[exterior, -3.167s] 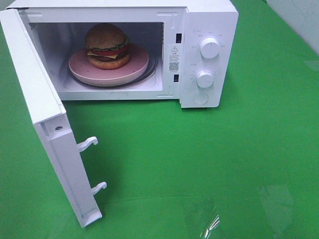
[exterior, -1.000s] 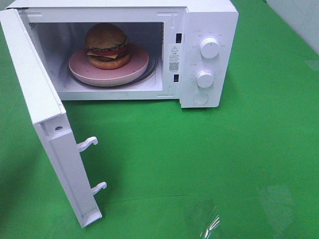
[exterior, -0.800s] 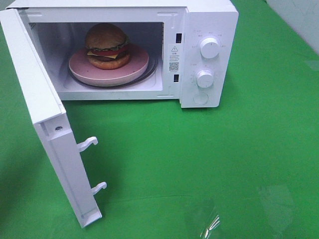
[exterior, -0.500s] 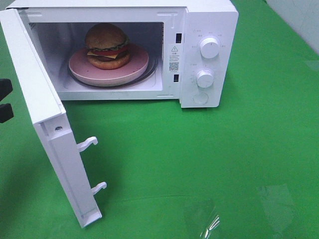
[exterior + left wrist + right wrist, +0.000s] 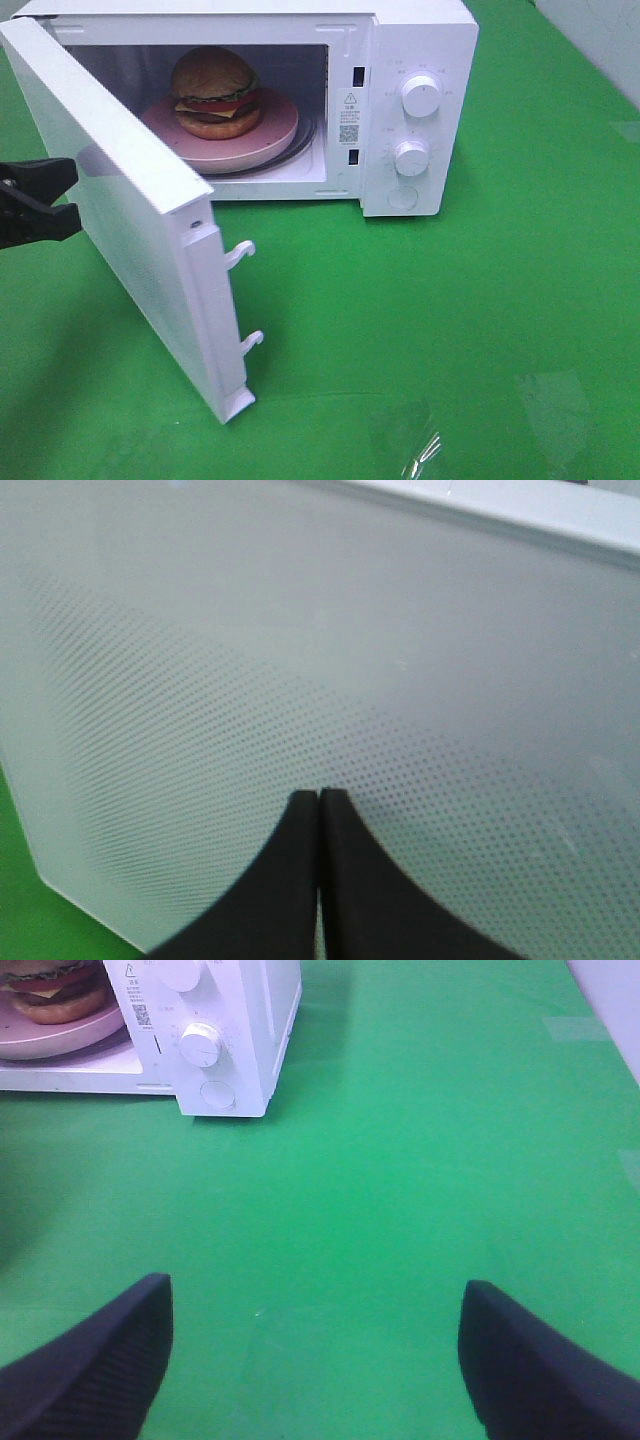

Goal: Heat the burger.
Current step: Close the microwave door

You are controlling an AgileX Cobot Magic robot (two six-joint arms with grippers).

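The burger (image 5: 213, 92) sits on a round pink plate (image 5: 265, 140) inside the white microwave (image 5: 420, 40); the right wrist view catches both the burger (image 5: 50, 985) and the plate (image 5: 60, 1038) at its edge. The microwave door (image 5: 140, 220) stands half open. My left gripper (image 5: 65, 192) is shut and empty, its tips against the door's outer side. In the left wrist view the left gripper (image 5: 319, 798) touches the dotted door panel (image 5: 300, 630). My right gripper (image 5: 315, 1295) is open and empty over the green cloth, in front of the microwave (image 5: 240, 1020).
Two white knobs (image 5: 420, 97) (image 5: 411, 157) and a round button (image 5: 403, 197) are on the microwave's right panel. Two latch hooks (image 5: 240, 253) stick out of the door's free edge. Green cloth (image 5: 450, 330) covers the table; clear tape (image 5: 420, 445) lies near the front.
My left gripper came in from the left edge and met the door's outer side. The door has swung partway toward the microwave's opening. Burger and plate have not moved.
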